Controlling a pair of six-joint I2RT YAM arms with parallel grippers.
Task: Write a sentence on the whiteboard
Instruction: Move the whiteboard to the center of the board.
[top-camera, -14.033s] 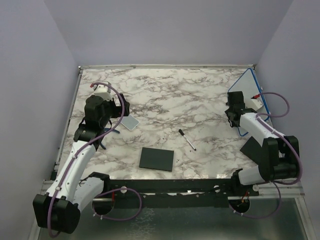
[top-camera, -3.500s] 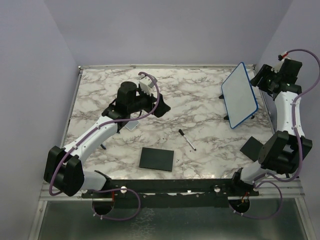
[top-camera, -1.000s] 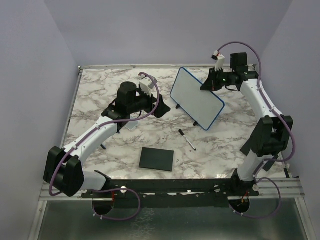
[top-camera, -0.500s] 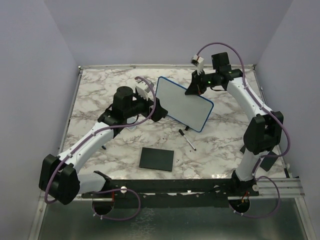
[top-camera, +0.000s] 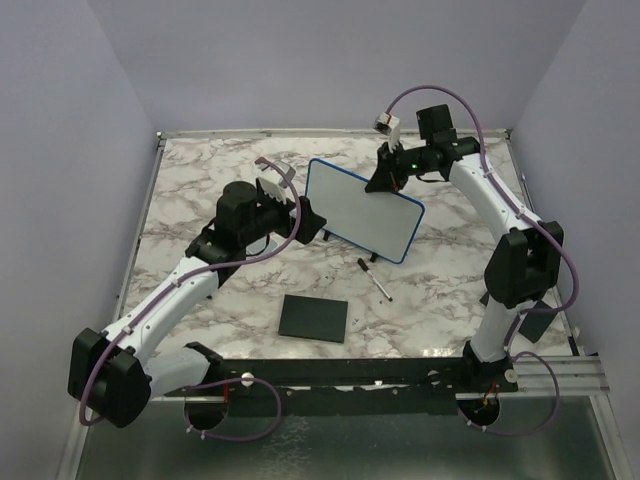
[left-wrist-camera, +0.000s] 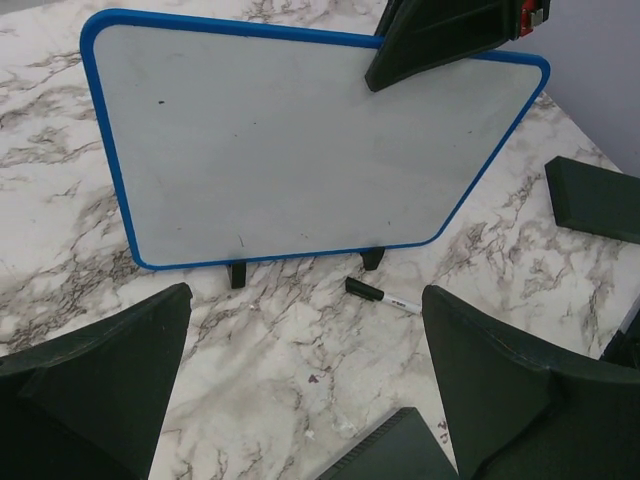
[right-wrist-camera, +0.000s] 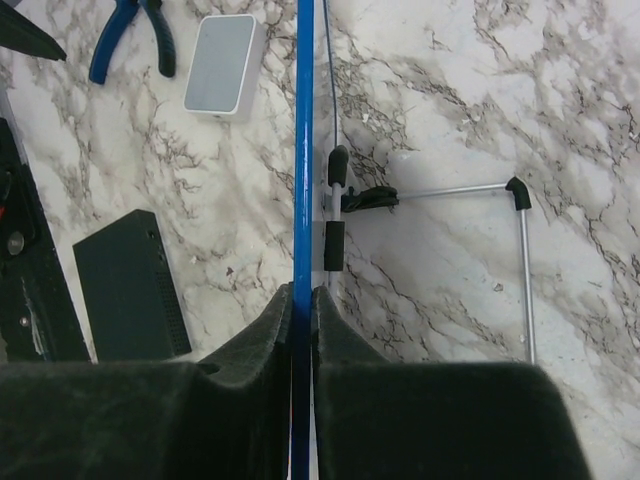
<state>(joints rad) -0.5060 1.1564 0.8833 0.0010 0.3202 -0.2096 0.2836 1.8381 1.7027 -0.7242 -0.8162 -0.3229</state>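
The whiteboard (top-camera: 360, 212), white with a blue rim, stands nearly upright at the table's centre, its two black feet down on the marble. Its face (left-wrist-camera: 300, 150) carries no sentence, only faint specks. My right gripper (top-camera: 383, 183) is shut on the board's top edge, and in the right wrist view the blue rim (right-wrist-camera: 303, 150) runs straight between the closed right gripper (right-wrist-camera: 303, 300). My left gripper (top-camera: 305, 220) is open just left of the board, facing it, and the left gripper (left-wrist-camera: 305, 390) holds nothing. A black-capped marker (top-camera: 375, 279) lies in front of the board.
A black square pad (top-camera: 314, 317) lies near the front, clear of my left fingers. A small grey tile (right-wrist-camera: 224, 79) and blue-handled pliers (right-wrist-camera: 135, 35) lie beyond the board's left side. A black wedge (left-wrist-camera: 592, 198) sits at the right. The board's wire stand (right-wrist-camera: 520, 250) reaches behind it.
My right arm has carried the whiteboard leftwards to the table's centre and set it more upright. The left arm has moved to the right, then drawn back a little, still open.
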